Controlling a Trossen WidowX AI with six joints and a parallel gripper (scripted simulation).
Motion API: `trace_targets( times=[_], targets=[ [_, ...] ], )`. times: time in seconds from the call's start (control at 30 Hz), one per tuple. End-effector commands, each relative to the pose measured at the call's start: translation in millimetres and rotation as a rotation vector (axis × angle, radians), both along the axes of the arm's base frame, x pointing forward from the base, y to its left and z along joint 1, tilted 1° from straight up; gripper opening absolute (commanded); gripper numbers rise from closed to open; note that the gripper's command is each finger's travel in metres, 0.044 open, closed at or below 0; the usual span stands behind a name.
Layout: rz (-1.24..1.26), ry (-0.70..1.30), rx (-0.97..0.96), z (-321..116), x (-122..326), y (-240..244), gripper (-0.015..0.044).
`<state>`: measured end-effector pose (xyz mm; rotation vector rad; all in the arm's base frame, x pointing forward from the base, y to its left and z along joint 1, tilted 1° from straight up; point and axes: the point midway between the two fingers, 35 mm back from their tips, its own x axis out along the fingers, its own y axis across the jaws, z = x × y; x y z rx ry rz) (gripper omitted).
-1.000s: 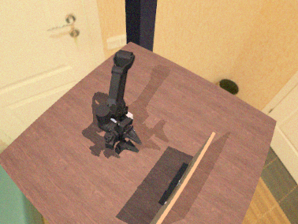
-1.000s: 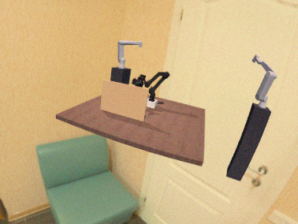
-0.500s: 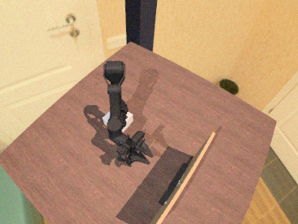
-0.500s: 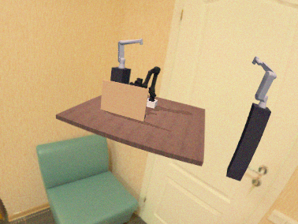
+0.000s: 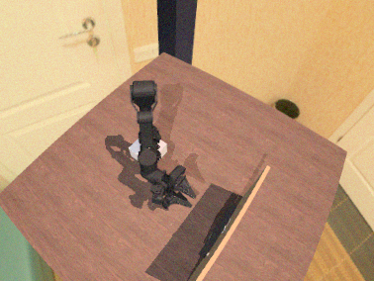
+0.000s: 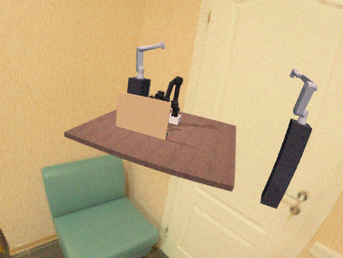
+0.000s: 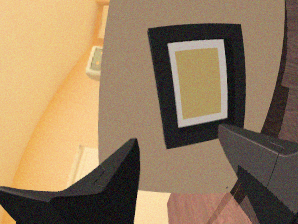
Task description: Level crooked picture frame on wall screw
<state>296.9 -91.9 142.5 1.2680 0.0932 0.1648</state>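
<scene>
The picture frame [image 7: 159,75] has a black border, a white mat and a yellow picture. It hangs on the upright tan board [image 7: 125,100] [image 5: 241,214] [image 6: 142,115]. In the wrist view it sits askew: its left edge is closer to the board's left edge at the top of the view than at the bottom. In the top view it is a dark, foreshortened shape; in the exterior view the board hides it. My gripper [image 7: 179,138] [image 5: 193,202] is open and empty, in front of the board and apart from the frame. The screw and notched strip are hidden.
The board stands on the brown table [image 5: 74,178] [image 6: 204,159], with a dark shadow beside it. My arm's white base [image 5: 162,147] [image 6: 175,119] is behind the gripper. Grey arms on dark posts [image 6: 139,86] [image 6: 286,163] stand beyond the table. A green chair [image 6: 100,218] is below.
</scene>
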Motion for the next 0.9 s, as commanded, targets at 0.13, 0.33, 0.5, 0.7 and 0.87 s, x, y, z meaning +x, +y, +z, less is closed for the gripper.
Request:
trace_targets(
  times=[0.13,0.33,0.5,0.7,0.87],
  targets=[
    [-0.005,0.0,-0.002,0.7,22.2,1.1,0.026],
    [-0.005,-0.005,-0.001,2.6,78.0,14.2,0.026],
    [-0.005,-0.005,-0.001,2.6,78.0,14.2,0.026],
    [-0.005,-0.005,-0.001,2.6,78.0,14.2,0.026],
    [-0.005,-0.006,-0.001,2.7,78.7,14.3,0.026]
  ],
)
